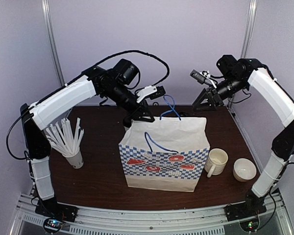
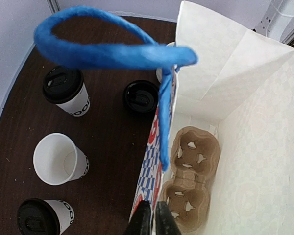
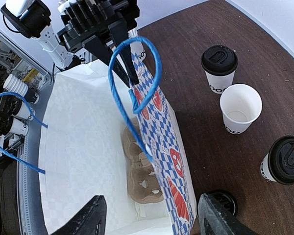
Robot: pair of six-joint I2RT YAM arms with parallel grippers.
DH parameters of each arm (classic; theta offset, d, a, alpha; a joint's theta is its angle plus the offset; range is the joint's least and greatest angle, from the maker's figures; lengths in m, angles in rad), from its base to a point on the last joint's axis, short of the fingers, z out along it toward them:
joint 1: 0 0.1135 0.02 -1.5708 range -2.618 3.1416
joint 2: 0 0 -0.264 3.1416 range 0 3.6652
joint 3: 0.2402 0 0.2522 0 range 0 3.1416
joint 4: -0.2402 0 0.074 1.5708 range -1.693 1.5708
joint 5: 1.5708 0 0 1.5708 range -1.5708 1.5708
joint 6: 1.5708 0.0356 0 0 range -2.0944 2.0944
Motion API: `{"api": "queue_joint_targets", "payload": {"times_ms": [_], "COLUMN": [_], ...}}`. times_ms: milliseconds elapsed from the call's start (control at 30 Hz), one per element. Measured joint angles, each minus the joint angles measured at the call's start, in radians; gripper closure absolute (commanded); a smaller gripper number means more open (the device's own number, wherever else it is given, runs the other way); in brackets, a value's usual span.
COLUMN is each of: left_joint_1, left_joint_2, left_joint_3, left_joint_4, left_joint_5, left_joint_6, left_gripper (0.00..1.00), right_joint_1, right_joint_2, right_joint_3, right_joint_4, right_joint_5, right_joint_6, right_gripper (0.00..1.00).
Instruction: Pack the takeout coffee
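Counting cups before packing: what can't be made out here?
- Top view: the blue-checked white paper bag hides most tall white paper cups.
- Left wrist: round black plastic lid beside the bag, seen from straight above; cup underneath or not, unclear. Right wrist: a finger of the right hand partly covers it.
- Both wrists: bag wall hides one side of the brown pulp carrier; slot count unclear.

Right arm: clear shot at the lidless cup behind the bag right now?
Likely yes: the right gripper hangs open and empty over the bag, and the lidless cup stands clear on the table, apart from the lidded cups.
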Motion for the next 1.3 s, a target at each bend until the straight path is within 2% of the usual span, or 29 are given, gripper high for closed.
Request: {"api": "queue_joint_targets", "payload": {"times_ms": [33,300,567,867,933,1000,1133,1300], "left_joint_1": [0.0,0.0,0.019,0.101,0.108,0.108,0.108,0.108], "left_joint_2": [-0.005,-0.132,-0.286,-0.476,-0.488,-0.487,-0.467,-0.426], "left_joint_3": [-0.006,-0.14,-0.301,-0.475,-0.484,-0.487,-0.489,-0.488], "left_joint_4": [-0.003,-0.055,-0.12,-0.134,-0.135,-0.135,-0.135,-0.135], "left_joint_5": [0.003,0.015,0.023,-0.01,-0.019,-0.032,-0.056,-0.061], "left_joint_6": [0.003,0.005,0.005,0.0,-0.003,-0.007,-0.024,-0.03], "left_gripper": [1.0,1.0,1.0,1.0,0.73,0.62,0.56,0.53], "right_joint_1": [-0.001,-0.011,-0.012,0.05,0.072,0.092,0.107,0.092], "right_joint_2": [0.001,0.132,0.255,0.324,0.345,0.373,0.433,0.478], "right_joint_3": [0.0,0.099,0.142,0.178,0.206,0.248,0.317,0.336], "right_joint_4": [0.001,0.019,0.147,0.259,0.265,0.267,0.263,0.219], "right_joint_5": [0.0,0.0,0.006,0.156,0.206,0.279,0.466,0.632], "right_joint_6": [-0.001,0.007,0.124,0.221,0.234,0.246,0.264,0.267], "right_gripper": [0.33,0.38,0.41,0.41,0.39,0.36,0.28,0.12]}}
